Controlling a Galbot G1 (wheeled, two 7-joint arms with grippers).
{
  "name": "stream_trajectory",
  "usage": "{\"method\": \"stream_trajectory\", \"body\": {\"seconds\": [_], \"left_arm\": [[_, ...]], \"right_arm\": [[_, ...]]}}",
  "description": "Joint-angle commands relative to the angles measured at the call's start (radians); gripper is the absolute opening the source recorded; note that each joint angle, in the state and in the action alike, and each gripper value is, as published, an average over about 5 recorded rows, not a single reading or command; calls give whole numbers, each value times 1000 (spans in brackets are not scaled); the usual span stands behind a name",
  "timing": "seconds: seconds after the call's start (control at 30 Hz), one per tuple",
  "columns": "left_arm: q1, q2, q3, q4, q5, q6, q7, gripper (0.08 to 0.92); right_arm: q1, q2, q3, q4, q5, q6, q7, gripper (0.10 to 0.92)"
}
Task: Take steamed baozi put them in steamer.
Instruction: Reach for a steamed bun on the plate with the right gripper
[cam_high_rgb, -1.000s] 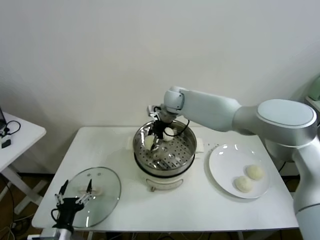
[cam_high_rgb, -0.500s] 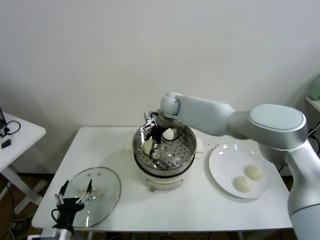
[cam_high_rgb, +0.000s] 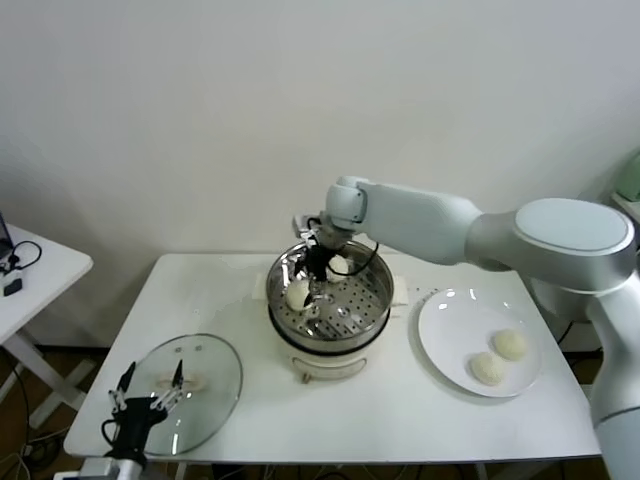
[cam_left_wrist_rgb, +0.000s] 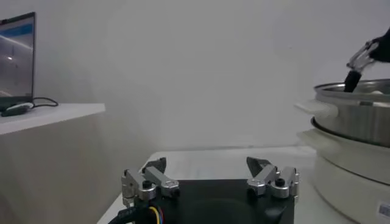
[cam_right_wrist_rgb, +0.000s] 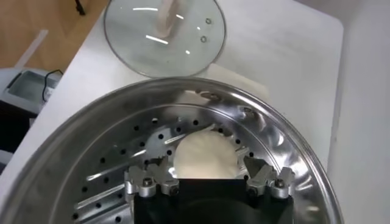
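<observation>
My right claw (cam_high_rgb: 316, 266) hangs spread wide and empty inside the steamer (cam_high_rgb: 372, 315) above a bun (cam_right_wrist_rgb: 205, 157) on its holed floor, while my open left claw (cam_high_rgb: 150, 396) idles well above the tabletop (cam_high_rgb: 400, 405).

Bright, even light (glare on the steamer (cam_right_wrist_rgb: 292, 152) rim), soft shadows.

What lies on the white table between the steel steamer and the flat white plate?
Nothing: in the head view, bare white table separates the shiny steel steamer from the flat white plate.
</observation>
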Motion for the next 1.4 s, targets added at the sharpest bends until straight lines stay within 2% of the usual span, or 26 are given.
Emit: {"method": "stream_trajectory", "body": {"seconds": [0.03, 0.33, 0.47, 0.63, 0.8, 1.1, 1.4], "left_arm": [[1, 0, 2, -1, 0, 1, -1, 823], [10, 10, 2, -15, -5, -19, -39, 823], [5, 12, 2, -16, -4, -18, -43, 823], [7, 13, -1, -33, -11, -3, -43, 823], [12, 3, -4, -51, -6, 5, -42, 823], [24, -10, -12, -34, 13, -1, -42, 823], [29, -14, -19, -27, 15, -1, -41, 823]], "right_arm": [[246, -299, -92, 317, 67, 13, -26, 823], [285, -680, -113, 484, -162, 64, -70, 823], [212, -827, -82, 499, -279, 90, -79, 823], [19, -933, 48, 469, -400, 102, -90, 823], [-192, -962, 172, 424, -484, 116, -96, 823], [-479, -916, 355, 351, -567, 120, -82, 823], [-561, -852, 415, 255, -601, 122, -67, 823]]}}
